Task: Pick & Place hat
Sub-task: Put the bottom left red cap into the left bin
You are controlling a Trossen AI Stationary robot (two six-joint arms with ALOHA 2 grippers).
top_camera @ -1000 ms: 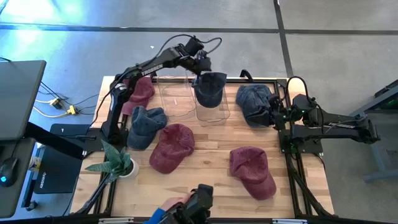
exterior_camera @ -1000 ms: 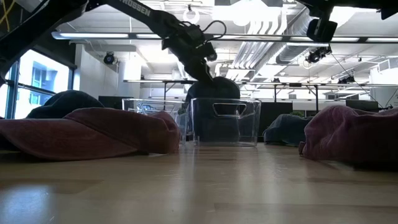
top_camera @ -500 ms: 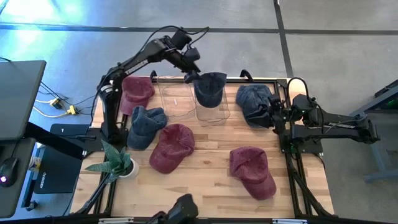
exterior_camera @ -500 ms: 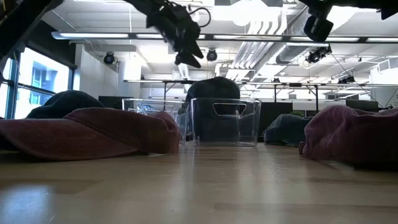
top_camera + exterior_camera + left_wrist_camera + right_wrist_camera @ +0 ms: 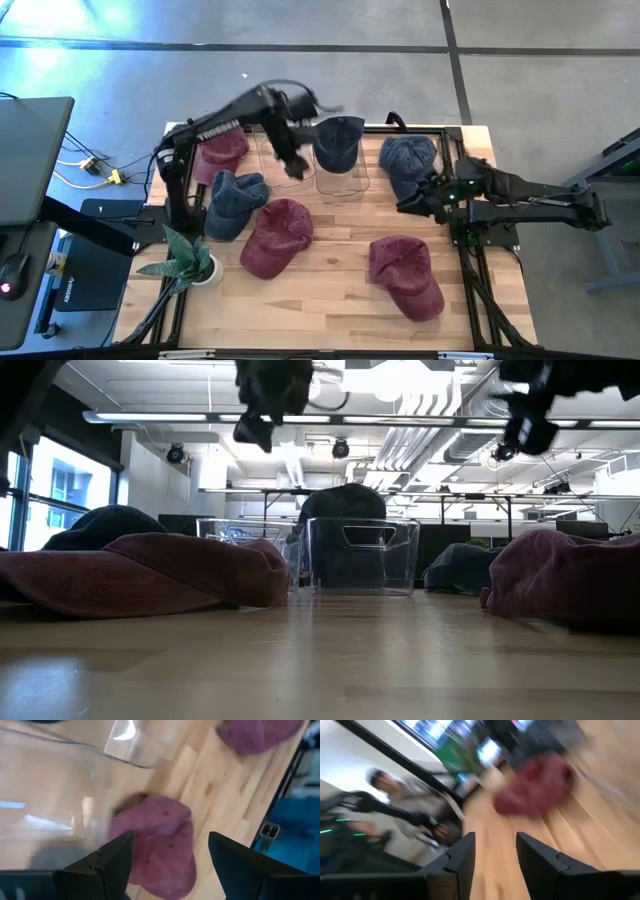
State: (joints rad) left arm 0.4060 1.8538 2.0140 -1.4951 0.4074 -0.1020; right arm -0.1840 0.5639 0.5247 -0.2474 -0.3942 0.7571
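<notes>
Lying nearest the table's front edge, a maroon hat point(image 5: 406, 276) rests on the wooden table point(image 5: 330, 300) toward the right, and a small potted plant point(image 5: 192, 258) stands at the front left corner. Behind these, a second maroon hat point(image 5: 276, 236) lies near the middle, with a blue hat point(image 5: 234, 202) just beside it on the left. Farther back stand two clear bins side by side: the left bin point(image 5: 282, 160) holds no hat, while the right bin point(image 5: 340, 172) carries a dark navy hat point(image 5: 336, 141) sitting in it, its crown rising above the rim in the low view point(image 5: 344, 505). A third maroon hat point(image 5: 222, 148) lies at the back left, and another blue hat point(image 5: 409, 160) at the back right. The left gripper point(image 5: 292, 164) hangs raised over the left bin, fingers point(image 5: 114, 857) spread apart and holding nothing. The right gripper point(image 5: 412, 203) hovers just in front of the back-right blue hat, its fingers point(image 5: 461, 855) standing parted with nothing between them. A person shows faintly beyond the table in the right wrist view.
</notes>
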